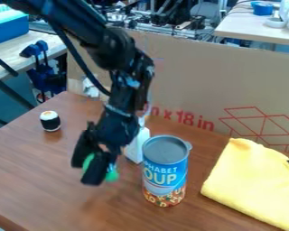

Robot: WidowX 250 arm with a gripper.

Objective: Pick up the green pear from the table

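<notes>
A folded yellow cloth (252, 182), thick and soft-looking, lies nearest the camera, on the right side of the brown wood-grain table (35, 180). To its left, apart from it, a tall cylindrical soup can (165, 171) with a blue label and a grey top stands upright; a white plastic-looking bottle (137, 146) shows just behind it. Left of the can hangs the black two-finger gripper (94, 168), slanting down over the middle of the table. The small bright green object (112, 175) is right at its lower end, partly hidden behind it, with green showing on both sides of the black tip. Whether the pincer is closed on this piece, or merely in front of it, I cannot tell, nor can I make out the object's full shape. Judging by its small size, it should be light and easily nudged; its stiffness and slipperiness are unclear. A gentle, centred hold across its middle looks the safest, keeping clear of the bottle and can to the right. Farther left, well apart, a small black-and-white cylinder (50, 121) stands upright near the table's far left edge. A brown cardboard panel (189, 81) with red printing closes off the back.
</notes>
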